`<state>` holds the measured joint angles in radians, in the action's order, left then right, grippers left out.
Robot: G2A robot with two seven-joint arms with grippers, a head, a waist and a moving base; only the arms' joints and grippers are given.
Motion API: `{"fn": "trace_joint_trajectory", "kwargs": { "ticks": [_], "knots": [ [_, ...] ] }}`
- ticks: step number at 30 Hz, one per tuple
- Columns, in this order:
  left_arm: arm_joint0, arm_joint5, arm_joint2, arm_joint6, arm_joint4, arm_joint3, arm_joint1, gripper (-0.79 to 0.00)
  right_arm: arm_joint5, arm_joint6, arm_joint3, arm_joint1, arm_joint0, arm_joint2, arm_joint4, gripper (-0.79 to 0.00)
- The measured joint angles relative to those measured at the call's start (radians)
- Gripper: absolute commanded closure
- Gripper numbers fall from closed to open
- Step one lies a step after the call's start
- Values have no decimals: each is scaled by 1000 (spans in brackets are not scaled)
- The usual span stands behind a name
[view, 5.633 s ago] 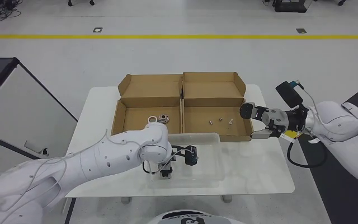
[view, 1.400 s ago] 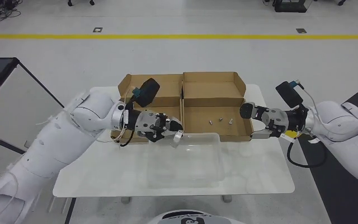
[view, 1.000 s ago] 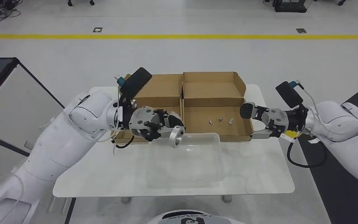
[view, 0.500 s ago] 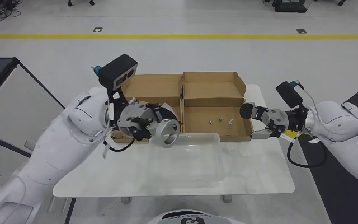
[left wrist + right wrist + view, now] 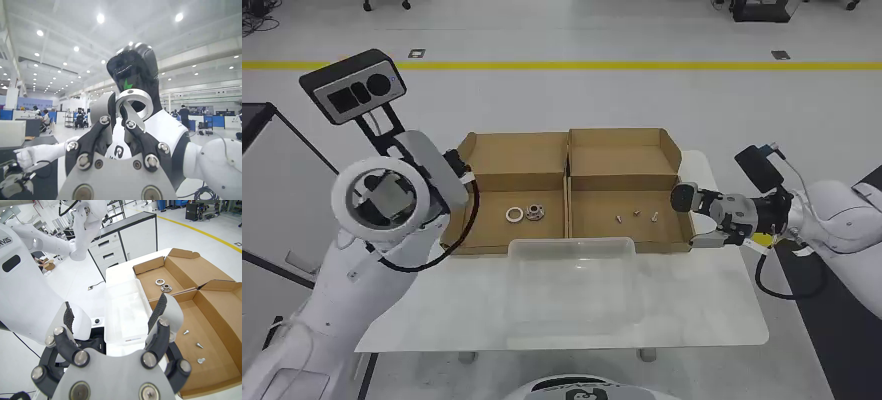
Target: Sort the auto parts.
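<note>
Risk: left hand (image 5: 119,108) pinches silver metal ring (image 5: 146,106) by one wall only; slip would drop it outside brown cardboard box (image 5: 492,212). Right hand (image 5: 115,306) stands open.

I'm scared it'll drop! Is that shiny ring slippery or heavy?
Probably slippery: the ring looks polished, pinched by one wall between the fingers. Thick-walled, so likely heavy for its size. Round, so it might roll if dropped.

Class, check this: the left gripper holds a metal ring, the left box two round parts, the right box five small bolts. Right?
No: the right box holds three small bolts, not five, as the right wrist view shows. The left gripper holds a metal ring, the left box two round parts.
</note>
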<state>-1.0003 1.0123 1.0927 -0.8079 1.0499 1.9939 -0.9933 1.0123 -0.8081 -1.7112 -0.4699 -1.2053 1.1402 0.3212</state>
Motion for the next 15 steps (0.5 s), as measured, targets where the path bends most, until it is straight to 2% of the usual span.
{"fn": "trace_joint_trajectory", "kwargs": {
  "ticks": [9,12,15],
  "knots": [
    [-26,0,30,0,73,-5,-77,0,0,0,0,0,0,0,0,-785],
    [-27,0,36,-1,22,-32,-91,0,0,0,0,0,0,0,0,-785],
    [-29,-1,41,-2,-109,-87,-92,0,0,0,0,0,0,0,0,-785]
  ]
}}
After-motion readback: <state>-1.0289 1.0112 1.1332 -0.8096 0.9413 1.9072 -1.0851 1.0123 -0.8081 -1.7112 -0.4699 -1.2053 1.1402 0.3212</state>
